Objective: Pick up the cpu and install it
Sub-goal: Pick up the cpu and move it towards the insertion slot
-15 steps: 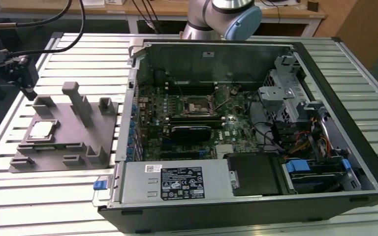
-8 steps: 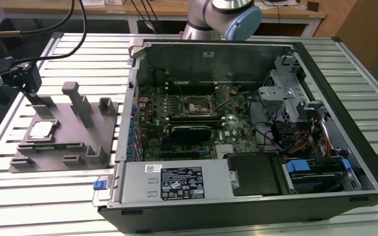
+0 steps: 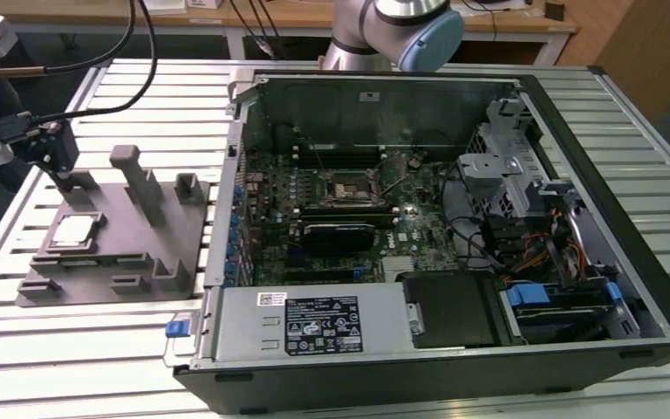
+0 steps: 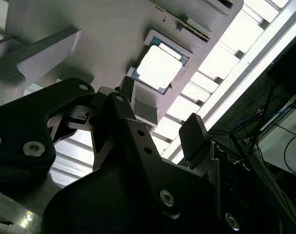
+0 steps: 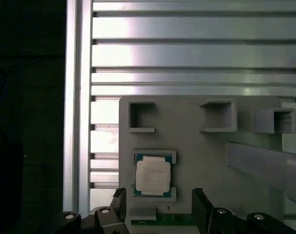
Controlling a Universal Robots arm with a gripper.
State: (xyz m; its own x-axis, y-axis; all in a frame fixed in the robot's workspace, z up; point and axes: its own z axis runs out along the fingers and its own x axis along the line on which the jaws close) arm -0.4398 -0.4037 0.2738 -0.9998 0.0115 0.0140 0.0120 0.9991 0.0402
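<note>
- While your tool (image 5: pixel 158 202) hangs spread and empty, the cpu (image 5: pixel 153 175) lies in the fixture's (image 5: pixel 211 156) pocket.
- If you come down off-centre, you could strike the pocket wall and tip the cpu.

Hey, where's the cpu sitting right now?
The cpu lies in a recess of the grey fixture at the exterior view's left, beside the open computer case.
</note>
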